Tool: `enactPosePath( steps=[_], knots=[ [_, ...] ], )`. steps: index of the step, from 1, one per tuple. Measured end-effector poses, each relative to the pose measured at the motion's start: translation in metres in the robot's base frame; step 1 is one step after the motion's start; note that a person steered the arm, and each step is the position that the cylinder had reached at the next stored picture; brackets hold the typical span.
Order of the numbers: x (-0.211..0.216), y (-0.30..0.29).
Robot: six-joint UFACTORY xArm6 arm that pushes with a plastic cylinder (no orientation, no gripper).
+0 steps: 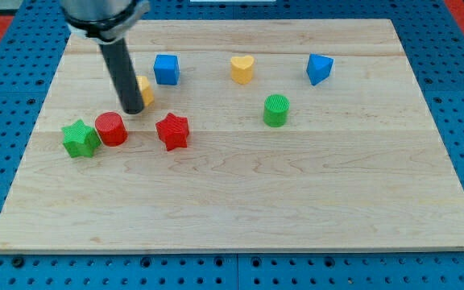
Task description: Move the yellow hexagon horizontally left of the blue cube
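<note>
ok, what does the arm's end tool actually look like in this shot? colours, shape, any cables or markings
From the view's top comes a wide dark grey cylindrical housing with a glossy rim. Below it hangs a straight, smooth, dark grey to black rod, round in section, with a faint lengthwise sheen. It ends in my tip, blunt and the same dark colour. No cables, labels or markings show.

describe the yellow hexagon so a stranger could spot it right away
On the wooden board, look toward the view's top left, at the blue cube. Just lower left of it sits the yellow hexagon, half hidden behind my tip, unlike the unobstructed yellow heart.
</note>
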State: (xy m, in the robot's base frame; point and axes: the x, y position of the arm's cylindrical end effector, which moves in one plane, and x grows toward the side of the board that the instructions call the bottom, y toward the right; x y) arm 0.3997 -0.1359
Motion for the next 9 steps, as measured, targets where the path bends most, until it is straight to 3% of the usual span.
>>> enactPosePath(
  steps=[1, 3, 5, 8, 9],
  knots=[
    [-0.008, 0.017],
    [-0.027, -0.067],
    [0.000, 0.007],
    [-0.065, -0.064],
    [-0.028, -0.002]
  ],
)
